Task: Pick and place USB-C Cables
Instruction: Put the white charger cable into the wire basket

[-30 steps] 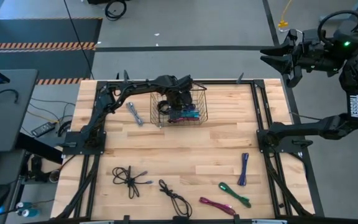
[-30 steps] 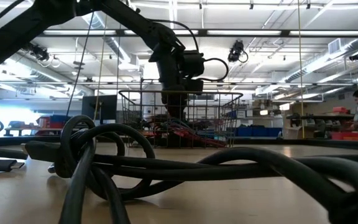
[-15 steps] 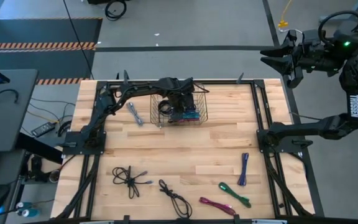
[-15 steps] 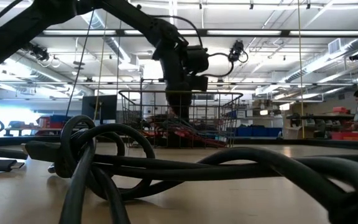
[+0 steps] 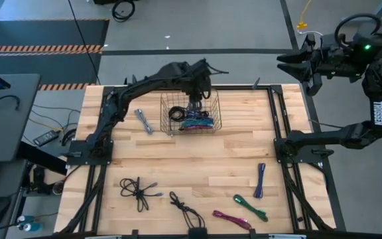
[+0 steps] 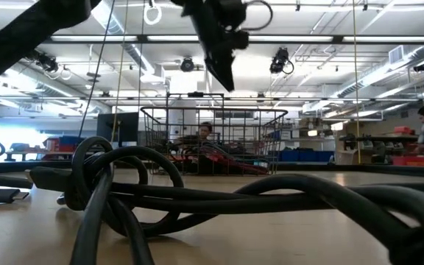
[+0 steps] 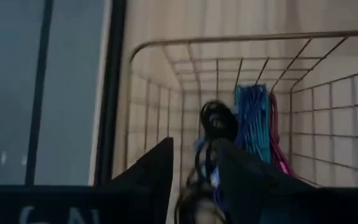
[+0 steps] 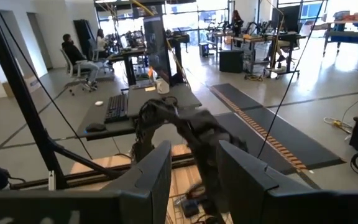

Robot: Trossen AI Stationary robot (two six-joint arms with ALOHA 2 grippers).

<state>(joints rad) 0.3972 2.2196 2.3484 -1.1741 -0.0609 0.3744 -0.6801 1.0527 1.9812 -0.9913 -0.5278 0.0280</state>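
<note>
Left gripper [image 5: 195, 99], fingers parted and empty, hangs over wire basket [image 5: 212, 123] holding coiled cables. Next candidate, silver-blue cable [image 5: 143, 121], lies at its 8 o'clock, long axis 11–5. Right gripper [image 5: 296, 64] parked off-table, fingers apart, empty.

wire basket [image 5: 215, 114] at the far middle of the wooden counter [image 5: 197, 159] (hazard-striped floor mat [image 5: 42, 48] beyond).

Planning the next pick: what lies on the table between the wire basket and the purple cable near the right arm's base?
Bare wood in the high view: nothing lies between the wire basket and the purple cable.
</note>
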